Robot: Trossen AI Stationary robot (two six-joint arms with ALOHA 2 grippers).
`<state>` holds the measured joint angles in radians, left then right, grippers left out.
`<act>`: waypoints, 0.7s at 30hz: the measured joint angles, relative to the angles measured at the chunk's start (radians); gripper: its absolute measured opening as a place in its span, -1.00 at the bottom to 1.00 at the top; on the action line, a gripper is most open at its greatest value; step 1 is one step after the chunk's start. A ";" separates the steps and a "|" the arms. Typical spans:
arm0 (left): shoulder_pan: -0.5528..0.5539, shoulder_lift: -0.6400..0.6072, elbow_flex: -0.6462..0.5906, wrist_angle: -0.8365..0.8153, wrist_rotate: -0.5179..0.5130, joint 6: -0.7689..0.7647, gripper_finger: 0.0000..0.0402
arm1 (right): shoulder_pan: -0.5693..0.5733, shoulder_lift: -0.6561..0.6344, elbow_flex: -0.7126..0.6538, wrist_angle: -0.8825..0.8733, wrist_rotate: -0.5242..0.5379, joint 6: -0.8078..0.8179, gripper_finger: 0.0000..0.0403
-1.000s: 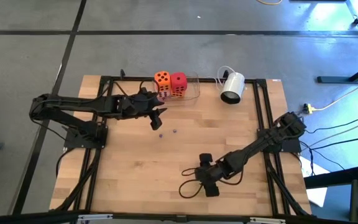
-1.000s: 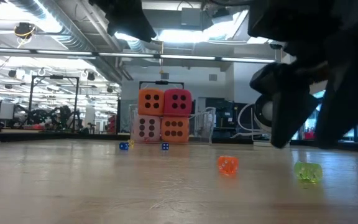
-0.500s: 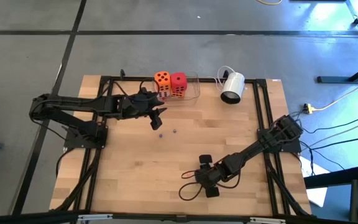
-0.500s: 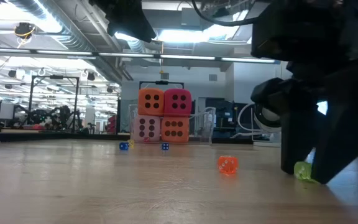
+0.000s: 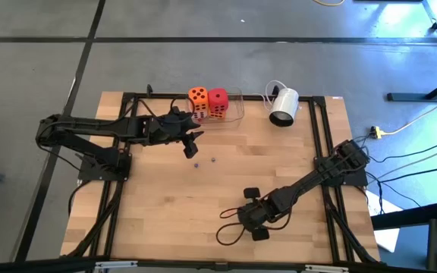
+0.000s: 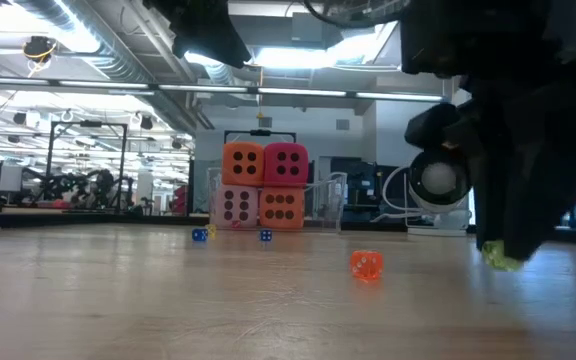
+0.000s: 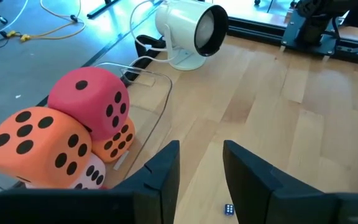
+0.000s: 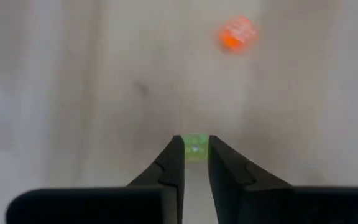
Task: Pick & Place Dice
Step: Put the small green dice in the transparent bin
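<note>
The four dice sit stacked in a clear tray (image 7: pixel 157 93) at the far edge of the table (image 5: pixel 165 205): an orange die (image 6: pixel 242 164) and a red die (image 6: pixel 286 164) on top, a pale pink die (image 6: pixel 234 207) and a second orange die (image 6: pixel 282 208) beneath them. From above the lower two also show in part, and in the left wrist view the pink one is mostly hidden under the orange cube, with just a corner and a few pips visible. The left gripper (image 5: pixel 191 144) hovers just beside the tray on its near side, its two fingers (image 7: pixel 160 180) parted with bare wood between them and holding nothing. The right gripper (image 8: pixel 195 155) is down at the near side of the table, its fingers pinched on a small green bead (image 8: pixel 196 144); in the low view the arm's dark bulk covers most of that bead, leaving only a yellowish-green sliver, and from above it cannot be made out at all. A small orange bead (image 6: pixel 366 265) lies loose on the wood nearby, blurred in the right wrist view. Two tiny blue beads (image 6: pixel 200 235) rest in front of the tray. A white lamp (image 5: pixel 283 105) lies beside the tray, partly blocked by the right arm in the low view.
</note>
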<state>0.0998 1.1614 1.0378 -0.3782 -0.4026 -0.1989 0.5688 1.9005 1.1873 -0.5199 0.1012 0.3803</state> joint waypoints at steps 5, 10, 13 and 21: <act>0.000 0.000 0.000 -0.001 0.002 0.000 -0.40 | -0.046 -0.066 0.033 -0.172 0.118 -0.071 -0.74; -0.008 0.000 0.001 -0.087 0.003 -0.025 -0.42 | -0.157 -0.198 0.034 -0.205 0.200 -0.135 -0.76; -0.017 0.000 0.001 -0.178 0.022 -0.030 -0.42 | -0.254 -0.283 0.035 -0.203 0.240 -0.161 -0.76; -0.042 0.000 0.001 -0.293 0.035 -0.154 -0.41 | -0.582 -0.390 0.036 -0.151 0.277 -0.214 -0.76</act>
<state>0.0577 1.1614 1.0389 -0.6715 -0.3672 -0.3525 -0.0134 1.5105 1.2232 -0.6714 0.3778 0.1664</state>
